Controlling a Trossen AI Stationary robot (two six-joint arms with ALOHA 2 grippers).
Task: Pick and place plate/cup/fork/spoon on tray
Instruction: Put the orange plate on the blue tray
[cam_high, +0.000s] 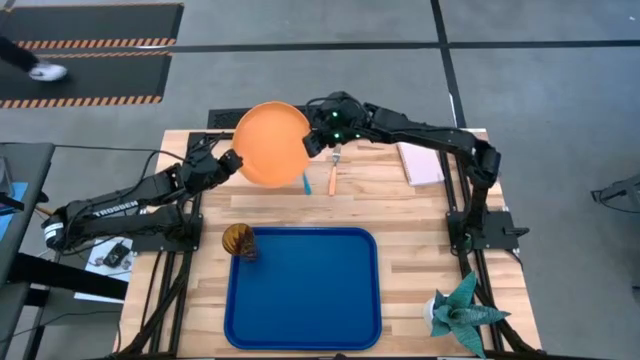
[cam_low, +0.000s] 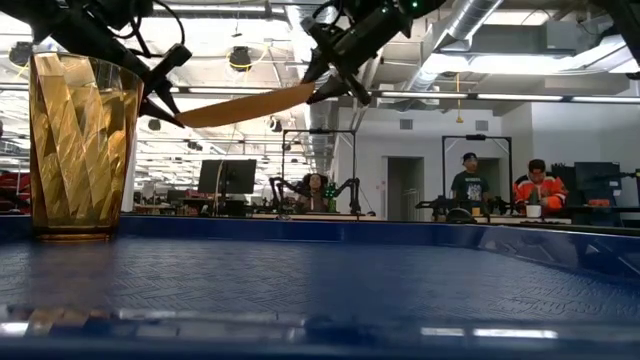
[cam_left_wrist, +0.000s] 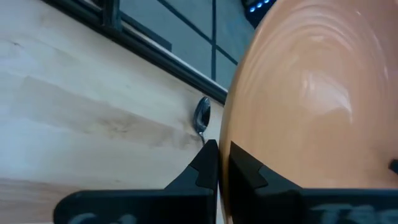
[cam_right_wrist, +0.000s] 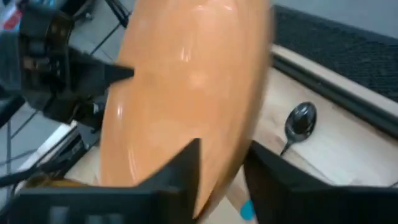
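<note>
The left gripper (cam_high: 233, 163) pinches the rim of the lifted plate and the right gripper (cam_high: 312, 143) is closing on the opposite rim, so uneven pulling may make it slip onto the spoon (cam_left_wrist: 201, 116) below.

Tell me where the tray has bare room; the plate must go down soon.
The tray is bare except the cup in its far-left corner. It is crowded behind the tray: the left pincer holds the plate, with the right closing on it, over the spoon.

The high view looks straight down; the low view sits level inside the tray (cam_low: 400, 290). Both wrist views look closely at the plate (cam_left_wrist: 311, 106), shared by all.
</note>
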